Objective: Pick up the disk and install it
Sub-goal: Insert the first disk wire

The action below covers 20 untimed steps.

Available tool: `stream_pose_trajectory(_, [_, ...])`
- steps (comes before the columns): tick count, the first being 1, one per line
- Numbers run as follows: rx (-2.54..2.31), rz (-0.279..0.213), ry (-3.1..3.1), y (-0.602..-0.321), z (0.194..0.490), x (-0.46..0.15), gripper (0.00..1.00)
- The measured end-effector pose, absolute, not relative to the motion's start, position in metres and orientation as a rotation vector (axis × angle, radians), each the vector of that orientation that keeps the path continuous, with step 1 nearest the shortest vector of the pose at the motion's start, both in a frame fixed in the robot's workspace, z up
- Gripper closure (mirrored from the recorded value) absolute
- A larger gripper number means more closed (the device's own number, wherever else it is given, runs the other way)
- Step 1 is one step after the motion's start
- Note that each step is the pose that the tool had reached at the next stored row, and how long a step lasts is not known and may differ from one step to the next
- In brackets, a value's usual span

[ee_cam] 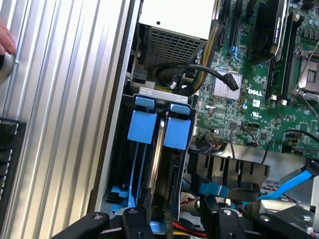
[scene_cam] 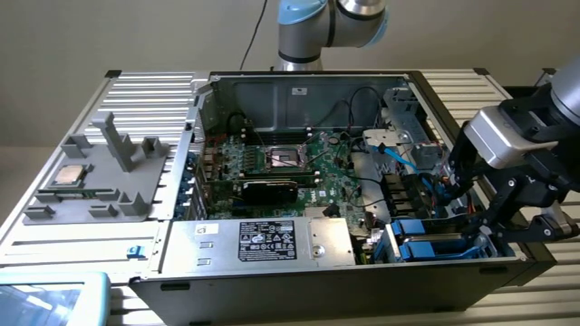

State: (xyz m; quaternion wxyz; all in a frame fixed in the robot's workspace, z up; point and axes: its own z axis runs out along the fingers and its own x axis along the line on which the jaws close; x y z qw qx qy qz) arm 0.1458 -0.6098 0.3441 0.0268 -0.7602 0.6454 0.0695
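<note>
The disk [ee_cam: 169,169] stands on edge inside the drive bay [ee_cam: 119,164] at the front corner of the open computer case. It is a dark slab with a bright blue carrier tab [ee_cam: 177,130], next to a second blue carrier [ee_cam: 142,124]. In the exterior view the blue carriers [scene_cam: 426,239] sit low at the case's front, toward that view's right. My gripper [ee_cam: 174,221] hovers just over the bay. Its black fingers [ee_cam: 137,221] stand apart on either side of the disk's end, with nothing clamped between them. In the exterior view the gripper [scene_cam: 496,227] hangs beside the bay.
The motherboard [scene_cam: 290,163] fills the case, with loose black and blue cables [scene_cam: 399,159] near the bay. A silver power supply [scene_cam: 263,241] lies at the front. A grey holder with a CPU chip [scene_cam: 70,175] sits on the ribbed table [scene_cam: 136,95]. A person's fingers [ee_cam: 4,40] rest on the table.
</note>
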Motion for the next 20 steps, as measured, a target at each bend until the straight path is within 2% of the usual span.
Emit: stream_pose_trajectory(20, [-2.364, 0.263, 1.963, -0.6169, 0.3398, 0.1478, 0.49])
